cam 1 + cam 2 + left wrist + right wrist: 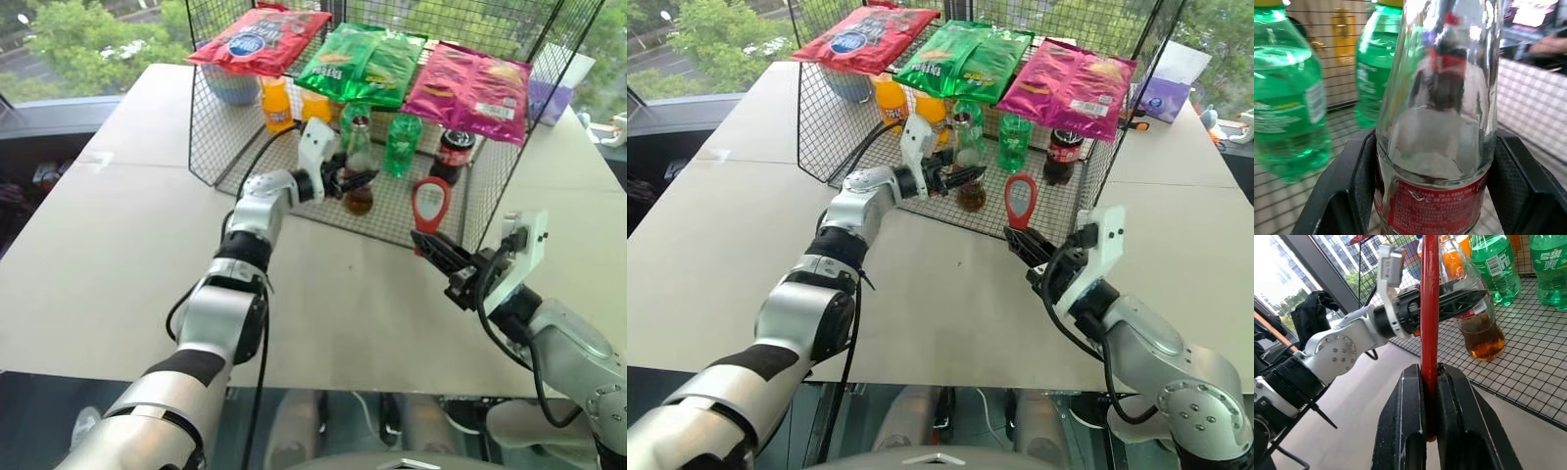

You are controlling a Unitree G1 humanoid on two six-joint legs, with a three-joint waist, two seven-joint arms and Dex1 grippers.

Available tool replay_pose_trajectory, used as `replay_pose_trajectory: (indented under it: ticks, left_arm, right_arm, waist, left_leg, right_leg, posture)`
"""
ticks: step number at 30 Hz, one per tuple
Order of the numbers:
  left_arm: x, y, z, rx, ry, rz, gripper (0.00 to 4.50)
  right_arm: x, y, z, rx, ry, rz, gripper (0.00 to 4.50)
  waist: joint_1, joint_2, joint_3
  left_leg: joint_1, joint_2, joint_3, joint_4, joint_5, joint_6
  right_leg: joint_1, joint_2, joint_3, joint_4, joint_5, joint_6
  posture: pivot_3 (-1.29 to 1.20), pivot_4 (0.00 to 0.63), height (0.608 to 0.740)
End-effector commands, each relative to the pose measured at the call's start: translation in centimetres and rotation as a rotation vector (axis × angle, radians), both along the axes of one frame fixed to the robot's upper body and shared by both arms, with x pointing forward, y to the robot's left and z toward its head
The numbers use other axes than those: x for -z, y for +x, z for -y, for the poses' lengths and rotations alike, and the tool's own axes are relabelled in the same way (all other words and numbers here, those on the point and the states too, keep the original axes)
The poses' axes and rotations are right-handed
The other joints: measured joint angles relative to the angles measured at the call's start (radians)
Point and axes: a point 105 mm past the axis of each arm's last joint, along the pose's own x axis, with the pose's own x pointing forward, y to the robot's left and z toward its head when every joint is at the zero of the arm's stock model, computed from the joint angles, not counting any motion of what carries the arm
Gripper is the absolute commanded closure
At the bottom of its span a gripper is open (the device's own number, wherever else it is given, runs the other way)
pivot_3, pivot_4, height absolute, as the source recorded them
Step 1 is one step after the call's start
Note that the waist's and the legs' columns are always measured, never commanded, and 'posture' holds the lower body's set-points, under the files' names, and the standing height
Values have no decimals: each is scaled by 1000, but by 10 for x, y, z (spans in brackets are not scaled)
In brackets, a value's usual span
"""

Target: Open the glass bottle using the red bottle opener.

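Standing upright on the wire floor of the mesh rack point(490, 186), the glass bottle point(359, 166) has dark cola in its lower part and a red label at the middle. The left gripper point(355, 181) reaches in from the open front of the rack and its two black fingers point(1352, 191) sit one on each side of the bottle at the height of the label. In the left wrist view the pads are very close to the glass on both sides, but I cannot say for sure whether they already press it.

The right gripper point(433, 247) is over the table point(118, 245), in front of the rack and well apart from the bottle. Its jaws are closed tight on the handle of the red bottle opener point(430, 204), and the ring-shaped head points up.

Behind the glass bottle there are two green bottles point(402, 145), and a squat dark cola bottle point(455, 153) with a red cap stands to their right. Orange drink bottles point(277, 106) stand at the back left of the rack. On the top of the rack lie three snack bags: a red bag point(260, 41), a green bag point(364, 65) and a pink bag point(472, 90).
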Motion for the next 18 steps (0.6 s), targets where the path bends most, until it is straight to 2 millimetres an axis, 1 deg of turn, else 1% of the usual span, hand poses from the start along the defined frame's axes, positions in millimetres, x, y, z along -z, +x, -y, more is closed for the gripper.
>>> replay_pose_trajectory:
  ticks: [1,3,6,13,15,16,18]
  left_arm:
    - [-39,-41,-2,237,-50,92,1989]
    - [-36,-55,-5,276,-27,86,1989]
    - [-22,-69,-6,294,18,69,1989]
    - [15,-77,3,277,85,63,1989]
    - [23,-76,3,274,97,58,979]
    - [25,-76,2,272,100,57,878]
    - [25,-75,0,267,92,63,117]
  right_arm:
    - [-11,-5,3,10,-19,66,4500]
    - [-10,-4,6,15,-37,69,4500]
    - [-8,-1,9,25,-81,76,4500]
    - [-2,10,12,55,-175,98,4500]
    - [0,11,10,49,-195,100,4500]
    - [1,11,9,46,-203,100,4500]
    - [2,10,8,43,-216,101,4500]
  waist:
    - [-7,0,0]
    - [-5,0,0]
    - [2,0,0]
    - [3,0,0]
    - [2,1,0]
    - [2,1,0]
    - [1,1,0]
  left_leg:
    - [0,0,1,0,0,0]
    - [0,1,0,0,0,0]
    - [0,1,0,0,0,0]
    - [2,0,0,3,0,0]
    - [3,0,0,3,0,0]
    - [3,0,0,3,0,0]
    - [3,0,0,3,0,0]
  right_leg:
    - [-1,0,1,0,1,-2]
    - [-1,0,1,0,1,-3]
    - [-1,1,1,0,1,-3]
    - [2,0,1,0,-2,-1]
    - [2,0,2,1,-1,-1]
    - [2,0,2,1,-1,-1]
    - [2,1,2,1,-1,-2]
  posture:
    - [0,150,740]
    - [0,150,740]
    - [0,150,740]
    - [0,150,740]
    - [0,150,740]
    - [0,150,740]
    - [0,150,740]
